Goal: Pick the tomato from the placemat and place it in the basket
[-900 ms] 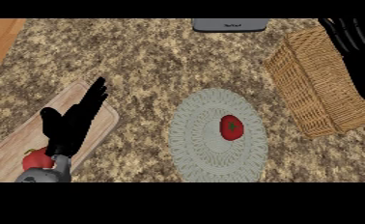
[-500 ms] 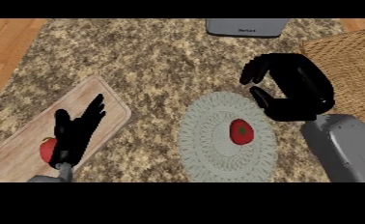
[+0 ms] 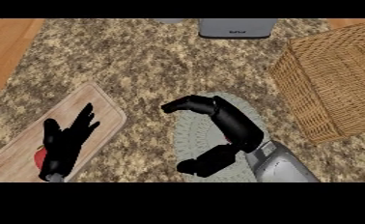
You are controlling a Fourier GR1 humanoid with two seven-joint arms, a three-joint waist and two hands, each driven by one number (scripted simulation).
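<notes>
Over the placemat the right hand arches, fingers curled with a gap to the thumb; the tomato is mostly hidden beneath. The basket lies right.

Wooden cutting board lower left; grey appliance at top.

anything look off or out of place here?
Nothing spilled or damaged. The basket stands upright at the right, the placemat lies flat. The right hand arches over the placemat and hides its middle, so only a sliver of the tomato can be seen. The left hand rests open on the cutting board, over something red.
</notes>
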